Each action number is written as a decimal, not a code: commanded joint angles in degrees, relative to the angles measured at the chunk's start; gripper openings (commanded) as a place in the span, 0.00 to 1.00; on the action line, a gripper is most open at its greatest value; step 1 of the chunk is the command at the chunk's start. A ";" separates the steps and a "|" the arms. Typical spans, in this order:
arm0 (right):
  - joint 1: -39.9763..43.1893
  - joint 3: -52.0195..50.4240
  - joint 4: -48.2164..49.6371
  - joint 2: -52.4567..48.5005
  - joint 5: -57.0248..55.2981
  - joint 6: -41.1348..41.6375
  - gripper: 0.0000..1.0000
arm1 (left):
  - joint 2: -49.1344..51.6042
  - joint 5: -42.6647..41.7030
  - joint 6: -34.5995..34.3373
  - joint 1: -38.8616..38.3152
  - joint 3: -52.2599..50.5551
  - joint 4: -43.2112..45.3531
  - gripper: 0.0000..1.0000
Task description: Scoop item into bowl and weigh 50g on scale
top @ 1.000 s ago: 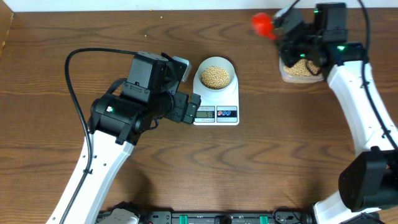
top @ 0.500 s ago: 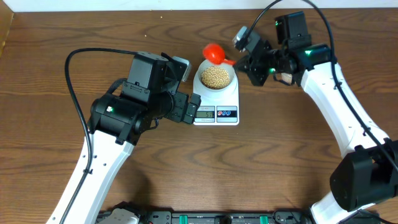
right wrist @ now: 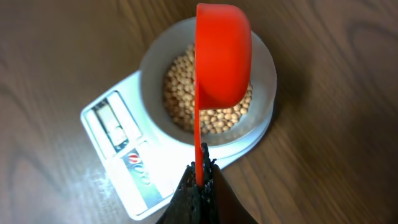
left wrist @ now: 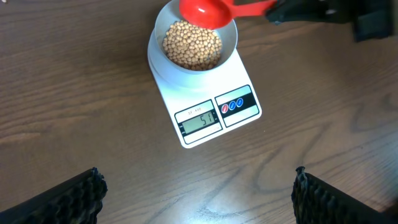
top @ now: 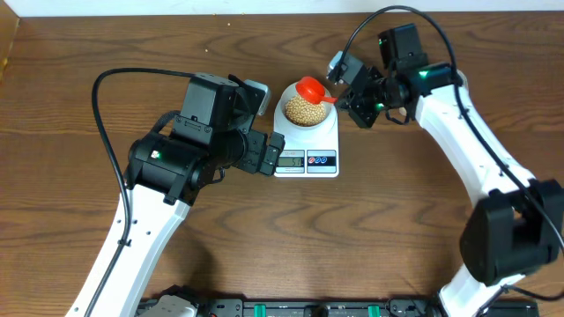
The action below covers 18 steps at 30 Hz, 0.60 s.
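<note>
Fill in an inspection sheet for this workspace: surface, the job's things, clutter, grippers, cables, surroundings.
Surface: brown wood-grain table.
Job's things: bowl of beans stands on the scale; the display seems to read 51.
Clutter: nothing seen.
Grippers: right gripper shut on the handle of a red scoop, which is tipped on its side over the bowl; left gripper open, holding nothing, by the scale's front.
Cables: black cable loops beside the left arm; a second cable arcs over the right arm.
Surroundings: pale wall strip along the table's far edge.
</note>
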<state>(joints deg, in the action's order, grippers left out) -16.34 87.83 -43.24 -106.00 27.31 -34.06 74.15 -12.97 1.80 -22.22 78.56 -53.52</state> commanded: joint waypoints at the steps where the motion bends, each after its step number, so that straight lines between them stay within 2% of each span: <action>1: -0.63 -0.68 1.25 -1.25 -0.76 -0.98 0.01 | 0.22 0.55 0.96 0.24 0.31 0.00 0.98; 18: -1.14 -0.68 4.24 -4.31 -3.41 -1.84 0.01 | 0.22 0.55 0.96 0.24 0.31 0.00 0.98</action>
<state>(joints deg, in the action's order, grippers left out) -16.78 87.35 -39.40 -109.71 24.10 -35.05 74.15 -12.97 1.80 -22.22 78.56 -53.52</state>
